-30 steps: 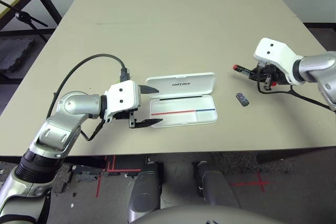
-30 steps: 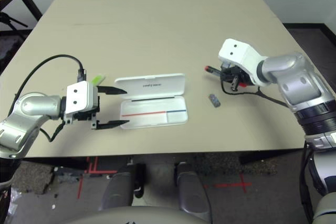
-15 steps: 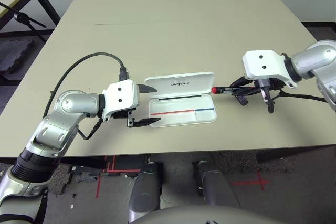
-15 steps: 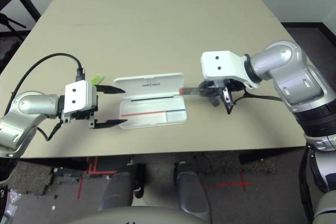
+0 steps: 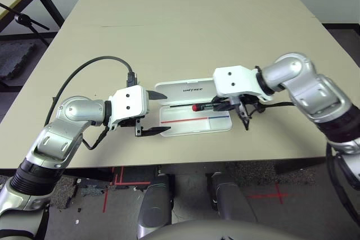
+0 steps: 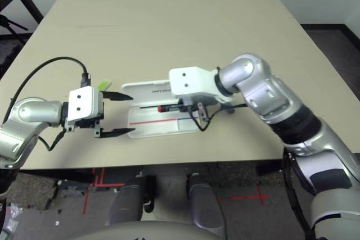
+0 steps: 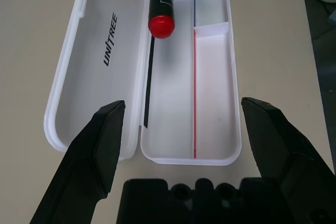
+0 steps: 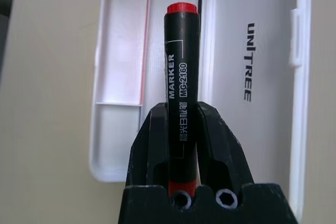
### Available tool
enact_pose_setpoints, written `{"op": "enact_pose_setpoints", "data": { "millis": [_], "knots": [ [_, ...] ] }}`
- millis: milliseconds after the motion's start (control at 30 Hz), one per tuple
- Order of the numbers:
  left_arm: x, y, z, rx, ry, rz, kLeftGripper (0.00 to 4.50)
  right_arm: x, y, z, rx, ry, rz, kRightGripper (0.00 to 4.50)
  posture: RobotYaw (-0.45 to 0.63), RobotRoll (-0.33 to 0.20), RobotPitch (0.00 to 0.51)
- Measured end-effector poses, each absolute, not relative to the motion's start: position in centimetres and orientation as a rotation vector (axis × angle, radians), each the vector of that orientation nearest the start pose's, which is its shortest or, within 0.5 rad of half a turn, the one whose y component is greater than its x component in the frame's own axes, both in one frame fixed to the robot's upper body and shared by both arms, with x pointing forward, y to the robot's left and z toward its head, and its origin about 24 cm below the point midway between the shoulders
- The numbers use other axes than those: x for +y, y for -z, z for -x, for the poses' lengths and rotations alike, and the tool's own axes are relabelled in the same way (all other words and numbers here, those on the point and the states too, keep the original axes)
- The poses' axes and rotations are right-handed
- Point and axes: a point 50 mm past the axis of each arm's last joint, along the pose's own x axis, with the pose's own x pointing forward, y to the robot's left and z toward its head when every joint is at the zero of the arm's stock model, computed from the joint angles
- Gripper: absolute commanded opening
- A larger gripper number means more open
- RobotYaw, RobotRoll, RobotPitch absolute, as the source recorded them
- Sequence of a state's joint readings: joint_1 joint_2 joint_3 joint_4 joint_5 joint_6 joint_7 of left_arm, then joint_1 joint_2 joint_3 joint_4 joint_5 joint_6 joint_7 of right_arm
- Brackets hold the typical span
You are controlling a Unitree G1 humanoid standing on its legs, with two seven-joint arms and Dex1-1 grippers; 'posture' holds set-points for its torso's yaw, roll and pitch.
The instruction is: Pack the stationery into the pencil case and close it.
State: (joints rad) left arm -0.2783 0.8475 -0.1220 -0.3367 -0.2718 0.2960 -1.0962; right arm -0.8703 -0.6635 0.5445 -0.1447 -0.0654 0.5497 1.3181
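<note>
**Marker held over the open case**

The right gripper (image 8: 181, 129) clamps the marker (image 8: 181, 72) between its fingers, its red tip above the tray of the open pencil case (image 5: 185, 126) near the hinge. The left gripper (image 7: 191, 129) hovers with fingers spread wide at the case's left end. The highlighter (image 6: 103, 85) lies behind the left gripper

The robot has shiny silver arms. Each ends in a white box with two small dark dots. A black cable (image 5: 90, 71) loops behind the left gripper (image 5: 163, 113), whose fingers are black.
</note>
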Motion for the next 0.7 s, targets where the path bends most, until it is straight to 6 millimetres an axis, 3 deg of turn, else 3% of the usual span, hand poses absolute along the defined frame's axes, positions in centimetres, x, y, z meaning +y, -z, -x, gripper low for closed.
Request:
{"op": "enact_pose_setpoints", "data": {
  "millis": [300, 700],
  "knots": [
    [18.0, -15.8, -24.7, 0.148, 1.247, -0.676, 4.5, -7.5, -17.6, -29.5, 0.391, -1.445, 1.044, 0.5, 0.12, 0.0, 0.128],
    [18.0, -15.7, -24.7, 0.152, 1.244, -0.678, 4.5, -6.2, -15.5, -30.1, 0.396, -1.42, 1.04, 0.5, 0.13, 0.0, 0.125]
  ]
}}
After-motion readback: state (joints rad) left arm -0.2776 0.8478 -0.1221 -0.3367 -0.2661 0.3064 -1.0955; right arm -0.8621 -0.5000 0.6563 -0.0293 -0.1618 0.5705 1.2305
